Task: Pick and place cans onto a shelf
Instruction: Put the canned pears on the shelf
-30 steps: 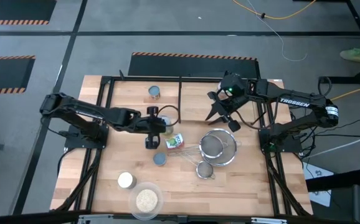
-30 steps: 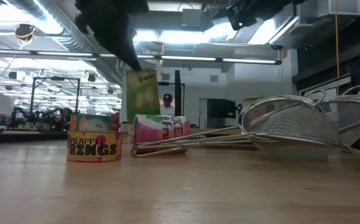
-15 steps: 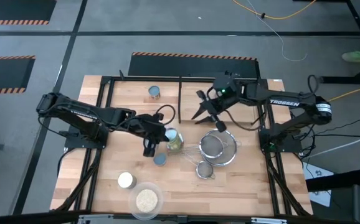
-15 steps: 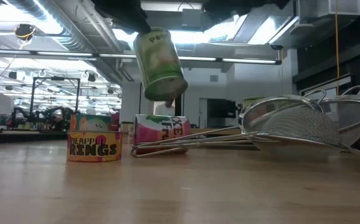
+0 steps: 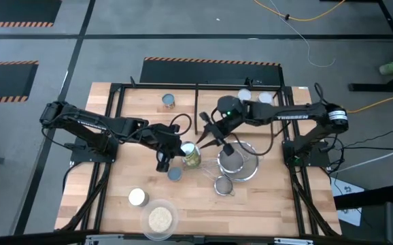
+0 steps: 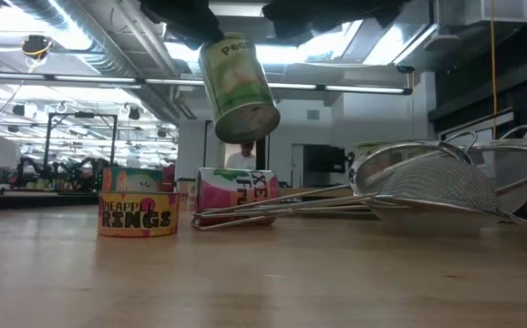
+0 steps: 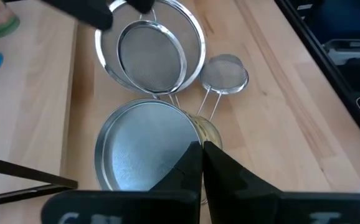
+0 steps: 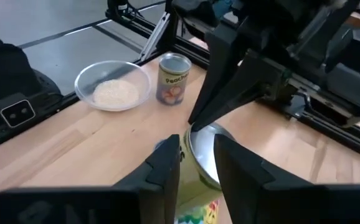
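Note:
My left gripper (image 5: 175,148) is shut on a green-labelled can (image 5: 191,155), held tilted above the table in the low view (image 6: 238,87). My right gripper (image 5: 210,133) is open; in its wrist view its fingers (image 8: 165,167) stand on either side of that can's silver top (image 8: 206,154). A pink-labelled can (image 6: 236,196) lies on its side below. A short pineapple-rings can (image 6: 138,211) stands beside it. One can (image 5: 168,101) stands near the table's far edge. My left gripper holds the green can at the edge of its silver top (image 7: 179,144), its fingers (image 7: 195,163) nearly together there. They come slanting down from the table's left. The can hangs below them, lifted clear and tilted, its bottom (image 6: 256,123) swung toward the right. My right gripper: I cannot tell whether its fingers touch the can.
Two large wire strainers (image 5: 238,160) and a small one (image 5: 224,185) lie right of the cans. A cream-topped can (image 5: 137,197) and a clear dish of grains (image 5: 159,219) stand near the front edge. Two more cans (image 5: 245,96) stand at the far right.
My left gripper has lifted the green can off the table, carried it a little toward the right edge, and the can has tipped from upright to tilted. My right gripper has come from the far right toward the table's left and near edge, up to the can.

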Available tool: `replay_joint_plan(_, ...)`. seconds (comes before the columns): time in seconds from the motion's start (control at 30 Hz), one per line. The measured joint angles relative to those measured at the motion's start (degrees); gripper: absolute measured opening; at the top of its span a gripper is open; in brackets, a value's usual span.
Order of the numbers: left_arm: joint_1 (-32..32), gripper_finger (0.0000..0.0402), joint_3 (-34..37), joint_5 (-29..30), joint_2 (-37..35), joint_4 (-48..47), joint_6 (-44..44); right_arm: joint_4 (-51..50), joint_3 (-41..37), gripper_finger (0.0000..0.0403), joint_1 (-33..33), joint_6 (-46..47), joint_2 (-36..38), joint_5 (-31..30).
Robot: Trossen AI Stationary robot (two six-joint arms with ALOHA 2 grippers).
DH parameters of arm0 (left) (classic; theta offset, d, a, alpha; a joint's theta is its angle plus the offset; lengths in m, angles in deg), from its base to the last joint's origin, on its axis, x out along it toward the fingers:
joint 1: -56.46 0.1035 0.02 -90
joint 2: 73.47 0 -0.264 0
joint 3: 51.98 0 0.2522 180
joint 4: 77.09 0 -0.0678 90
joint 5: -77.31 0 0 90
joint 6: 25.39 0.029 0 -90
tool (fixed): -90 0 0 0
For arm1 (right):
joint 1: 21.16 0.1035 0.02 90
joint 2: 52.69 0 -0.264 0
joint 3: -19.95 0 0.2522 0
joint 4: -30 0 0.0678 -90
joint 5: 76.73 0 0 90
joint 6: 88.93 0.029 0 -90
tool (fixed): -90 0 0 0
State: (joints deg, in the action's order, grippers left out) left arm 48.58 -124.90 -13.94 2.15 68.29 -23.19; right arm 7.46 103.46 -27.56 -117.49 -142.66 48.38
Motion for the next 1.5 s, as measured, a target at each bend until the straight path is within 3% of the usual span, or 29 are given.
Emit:
replay_joint_plan(0.63,0.0,0.0000,0.0,0.0,0.0,-0.2,0.0,4.8,0.0,0.0104,1.0,4.3,-7.6,1.1)
replay_joint_plan(1.5,4.1,0.0000,0.0,-0.3,0.0,1.9,1.8,3.4,0.0,0.0104,1.0,4.3,-8.3,0.7)
